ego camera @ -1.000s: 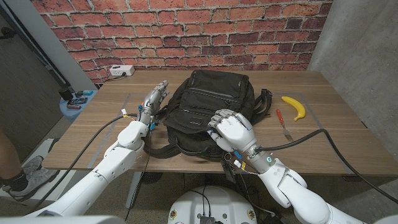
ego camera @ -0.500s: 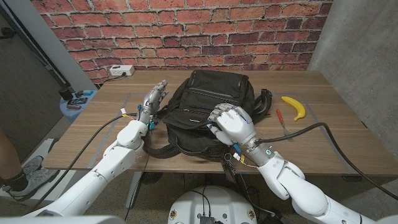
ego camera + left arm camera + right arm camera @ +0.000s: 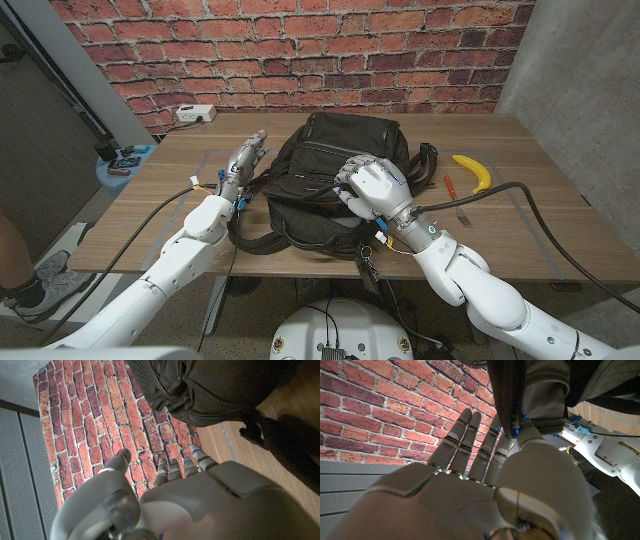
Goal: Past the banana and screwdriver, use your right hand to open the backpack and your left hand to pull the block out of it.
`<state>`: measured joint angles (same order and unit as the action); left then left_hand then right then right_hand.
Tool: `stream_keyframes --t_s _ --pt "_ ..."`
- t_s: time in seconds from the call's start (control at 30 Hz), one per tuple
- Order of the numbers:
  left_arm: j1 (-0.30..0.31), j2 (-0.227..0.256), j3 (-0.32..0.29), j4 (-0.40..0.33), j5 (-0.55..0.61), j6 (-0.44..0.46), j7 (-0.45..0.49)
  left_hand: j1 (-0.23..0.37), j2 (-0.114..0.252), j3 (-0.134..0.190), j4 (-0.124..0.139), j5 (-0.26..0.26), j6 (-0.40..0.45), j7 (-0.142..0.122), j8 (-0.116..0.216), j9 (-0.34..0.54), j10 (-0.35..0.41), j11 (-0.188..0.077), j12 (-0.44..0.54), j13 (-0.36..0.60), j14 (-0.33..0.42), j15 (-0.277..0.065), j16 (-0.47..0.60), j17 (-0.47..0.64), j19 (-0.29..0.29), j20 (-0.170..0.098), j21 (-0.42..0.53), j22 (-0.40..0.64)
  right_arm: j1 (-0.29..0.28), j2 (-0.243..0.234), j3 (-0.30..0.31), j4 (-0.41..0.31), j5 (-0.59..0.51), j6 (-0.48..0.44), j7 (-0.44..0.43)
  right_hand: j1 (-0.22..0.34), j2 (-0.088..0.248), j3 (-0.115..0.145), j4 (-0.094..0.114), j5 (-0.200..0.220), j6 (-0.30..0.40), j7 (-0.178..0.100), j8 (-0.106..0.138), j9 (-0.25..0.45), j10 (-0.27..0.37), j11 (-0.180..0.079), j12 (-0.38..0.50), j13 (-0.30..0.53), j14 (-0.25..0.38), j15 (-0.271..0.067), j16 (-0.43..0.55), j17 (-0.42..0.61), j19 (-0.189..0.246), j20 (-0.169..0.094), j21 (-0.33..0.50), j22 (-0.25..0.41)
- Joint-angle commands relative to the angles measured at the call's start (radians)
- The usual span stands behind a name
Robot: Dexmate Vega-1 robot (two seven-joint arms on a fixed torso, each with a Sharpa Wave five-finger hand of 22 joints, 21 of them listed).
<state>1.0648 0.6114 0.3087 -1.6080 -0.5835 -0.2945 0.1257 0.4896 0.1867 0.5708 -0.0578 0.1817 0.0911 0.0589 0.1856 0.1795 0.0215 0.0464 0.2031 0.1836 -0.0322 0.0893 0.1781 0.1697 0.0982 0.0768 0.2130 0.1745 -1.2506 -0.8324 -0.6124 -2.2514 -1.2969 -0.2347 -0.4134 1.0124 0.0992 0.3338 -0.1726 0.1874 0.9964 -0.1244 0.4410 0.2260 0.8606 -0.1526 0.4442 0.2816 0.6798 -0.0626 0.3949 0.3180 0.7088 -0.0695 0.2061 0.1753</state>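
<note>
While the wooden surface (image 3: 530, 215) carries several things, each comes singly: one black backpack (image 3: 325, 175), one banana (image 3: 473, 171) and one red-handled screwdriver (image 3: 453, 193). The backpack lies at the middle of the surface in the head view. The banana sits at about 3 o'clock from it, and the screwdriver lies just beside the banana, between banana and backpack; the two look slightly apart.

The right hand (image 3: 372, 188) rests on top of the backpack, toward its 4 o'clock side, fingers curled down over the fabric. In the right wrist view the thumb and a finger of this hand (image 3: 485, 485) appear to pinch a dark strap or pull of the backpack (image 3: 512, 397), though the contact is partly hidden, so I say it with some doubt.

The left hand (image 3: 243, 160) stands at 9 o'clock of the backpack, just beside its edge, fingers straight and apart, holding nothing; the left wrist view shows the same spread fingers (image 3: 170, 471) near the backpack's rounded side (image 3: 220, 387).

The block cannot be seen, and the backpack's body hides whatever is inside.

A white power strip (image 3: 196, 114) lies at the surface's 11 o'clock corner, before the brick wall (image 3: 300, 50). One black cable (image 3: 540, 215) crosses the surface at 4 o'clock, passing near the screwdriver. A person's leg and shoe (image 3: 30, 280) show at 8 o'clock, off the surface.
</note>
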Motion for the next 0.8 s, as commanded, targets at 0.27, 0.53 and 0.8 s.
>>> stream_keyframes --t_s 0.27,0.53,0.8 --pt "0.061 0.030 -0.017 -0.076 0.013 0.006 0.024 0.008 0.000 0.004 -0.005 0.010 0.016 0.002 0.005 0.001 0.006 0.003 0.004 0.004 -0.001 0.004 0.003 0.001 0.008 0.003 -0.006 0.004 0.022 0.023 0.050 0.023 0.122 0.015 -0.007 0.027 0.011 0.003 0.003 0.003 0.006 0.009 0.013 0.007 0.014 0.004 0.007 0.008 0.012 -0.174 -0.004 0.007 -0.004 -0.107 0.001 0.002" --pt "0.079 0.032 -0.021 -0.097 0.008 0.003 0.024 0.009 0.000 0.004 -0.006 0.010 0.017 0.002 0.004 0.001 0.007 0.005 0.004 0.004 -0.001 0.004 0.003 0.001 0.008 0.004 -0.006 0.004 0.040 0.041 0.061 0.026 0.155 0.000 0.008 0.037 0.014 -0.002 0.005 0.002 0.004 0.025 0.021 0.016 0.017 0.005 0.007 0.012 0.018 -0.174 -0.003 0.011 -0.006 -0.106 0.001 0.002" --pt "0.090 0.042 -0.029 -0.116 0.020 0.001 0.029 0.009 0.000 0.003 -0.007 0.010 0.016 0.003 0.003 0.001 0.006 0.005 0.003 0.004 -0.002 0.004 0.002 0.002 0.009 0.004 -0.007 0.004 0.069 0.049 0.065 0.035 0.184 0.004 0.026 0.043 0.017 -0.006 0.007 0.001 0.001 0.028 0.026 0.024 0.012 0.005 0.005 0.015 0.017 -0.173 -0.005 0.013 -0.011 -0.105 -0.001 0.002"
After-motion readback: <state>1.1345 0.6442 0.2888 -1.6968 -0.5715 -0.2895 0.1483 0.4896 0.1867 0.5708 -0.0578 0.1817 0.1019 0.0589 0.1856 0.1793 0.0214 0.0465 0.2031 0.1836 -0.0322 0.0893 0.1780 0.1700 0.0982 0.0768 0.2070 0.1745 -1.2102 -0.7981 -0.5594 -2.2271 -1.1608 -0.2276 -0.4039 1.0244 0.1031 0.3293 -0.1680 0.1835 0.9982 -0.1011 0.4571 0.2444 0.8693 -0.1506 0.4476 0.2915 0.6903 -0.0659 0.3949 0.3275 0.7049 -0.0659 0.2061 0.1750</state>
